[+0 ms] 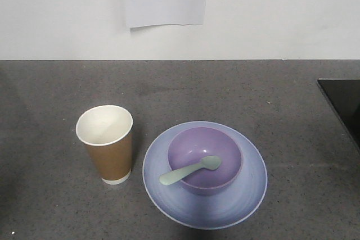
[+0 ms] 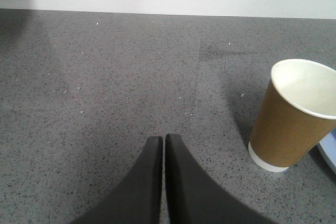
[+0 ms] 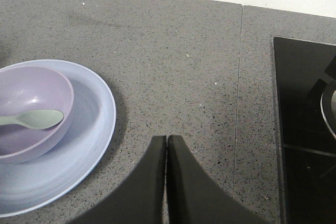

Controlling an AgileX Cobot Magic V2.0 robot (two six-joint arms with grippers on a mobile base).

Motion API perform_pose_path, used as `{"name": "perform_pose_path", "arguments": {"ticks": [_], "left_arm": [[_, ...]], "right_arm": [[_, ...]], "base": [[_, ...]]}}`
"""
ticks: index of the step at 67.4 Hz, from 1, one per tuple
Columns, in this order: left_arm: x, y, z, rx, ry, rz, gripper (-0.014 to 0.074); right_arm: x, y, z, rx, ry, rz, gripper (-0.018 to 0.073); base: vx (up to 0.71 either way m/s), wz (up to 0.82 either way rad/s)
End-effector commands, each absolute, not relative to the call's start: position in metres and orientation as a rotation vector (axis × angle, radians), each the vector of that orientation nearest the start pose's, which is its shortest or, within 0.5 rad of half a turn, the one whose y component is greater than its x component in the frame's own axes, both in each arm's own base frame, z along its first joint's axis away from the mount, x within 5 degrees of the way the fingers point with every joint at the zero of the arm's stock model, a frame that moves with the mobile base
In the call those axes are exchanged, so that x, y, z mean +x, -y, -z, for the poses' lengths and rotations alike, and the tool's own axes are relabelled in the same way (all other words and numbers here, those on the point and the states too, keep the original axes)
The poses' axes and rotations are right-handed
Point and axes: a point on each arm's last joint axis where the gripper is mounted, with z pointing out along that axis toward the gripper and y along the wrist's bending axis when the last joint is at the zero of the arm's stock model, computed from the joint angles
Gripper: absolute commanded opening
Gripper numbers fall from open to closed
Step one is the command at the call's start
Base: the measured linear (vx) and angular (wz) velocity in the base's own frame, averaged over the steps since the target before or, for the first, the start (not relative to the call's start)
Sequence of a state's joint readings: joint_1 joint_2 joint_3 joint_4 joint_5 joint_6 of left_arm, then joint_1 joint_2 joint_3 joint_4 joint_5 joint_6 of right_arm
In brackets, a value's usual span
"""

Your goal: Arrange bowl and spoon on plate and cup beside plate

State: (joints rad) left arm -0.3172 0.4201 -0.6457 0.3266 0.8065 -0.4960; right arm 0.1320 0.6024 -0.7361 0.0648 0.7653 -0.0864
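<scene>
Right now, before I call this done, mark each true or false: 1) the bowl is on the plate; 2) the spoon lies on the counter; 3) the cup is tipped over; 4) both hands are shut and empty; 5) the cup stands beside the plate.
1) True. The bowl sits on the plate.
2) False. The spoon rests in the bowl, its handle over the rim.
3) False. The cup stands upright, mouth up.
4) True. The left hand and right hand each show fingers pressed together with nothing between them.
5) True. The cup stands on the counter next to the plate, with a narrow gap between them.
</scene>
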Motion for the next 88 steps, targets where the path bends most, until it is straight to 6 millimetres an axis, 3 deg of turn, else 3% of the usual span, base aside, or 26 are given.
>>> {"name": "perform_pose_path", "arguments": {"ticks": [1, 14, 39, 68, 88], "left_arm": [[0.075, 0.003, -0.344, -0.072, -1.941, 0.151, -0.0008], [0.072, 0.005, -0.329, -0.015, -1.822, 0.169, -0.0007], [0.059, 0.006, -0.274, 0.015, -1.569, 0.127, -0.0006], [0.053, 0.0, -0.214, -0.044, -1.524, 0.031, -0.0006], [0.054, -0.001, -0.209, -0.057, -1.504, 0.029, -0.0006]], "right_arm": [[0.109, -0.017, -0.357, -0.193, -2.019, -0.091, -0.0011], [0.109, -0.017, -0.357, -0.193, -2.019, -0.091, -0.0011], [0.109, -0.017, -0.357, -0.193, -2.019, -0.091, -0.0011], [0.109, -0.017, -0.357, -0.193, -2.02, -0.091, -0.0011], [0.109, -0.017, -0.357, -0.193, -2.02, -0.091, -0.0011]], "base": [[0.0, 0.0], [0.0, 0.0], [0.0, 0.0], [0.0, 0.0], [0.0, 0.0]]}}
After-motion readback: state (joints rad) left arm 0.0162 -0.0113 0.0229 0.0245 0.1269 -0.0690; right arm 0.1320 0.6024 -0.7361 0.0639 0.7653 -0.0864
